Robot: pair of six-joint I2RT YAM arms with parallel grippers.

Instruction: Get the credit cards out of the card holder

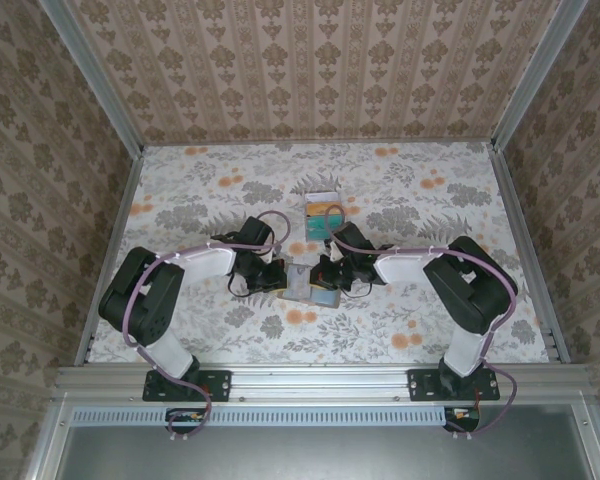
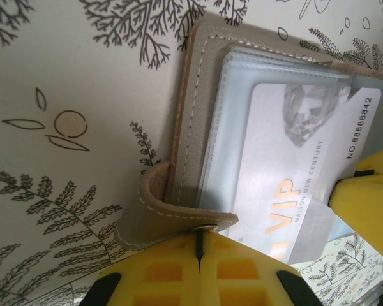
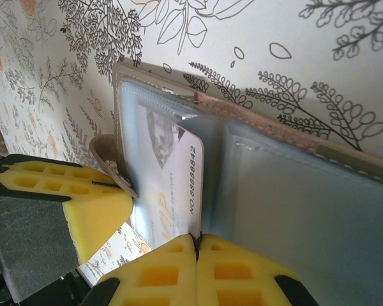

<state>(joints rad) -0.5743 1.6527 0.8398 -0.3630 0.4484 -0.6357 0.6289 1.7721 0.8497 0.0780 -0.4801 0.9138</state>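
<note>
Yellow left tool clamps card holder strap; right tool pinches credit card.

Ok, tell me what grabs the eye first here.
Centre of the table, the left gripper is shut on the snap tab of the open card holder. Facing it, the right gripper pinches a pale credit card marked VIP, sticking out past the clear sleeves. Just beyond sits a small box.

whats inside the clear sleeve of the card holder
A pale card printed VIP sits in the clear sleeve of the card holder, with its lower end poking out. Whatever lies behind it or in the other pockets is covered.
</note>
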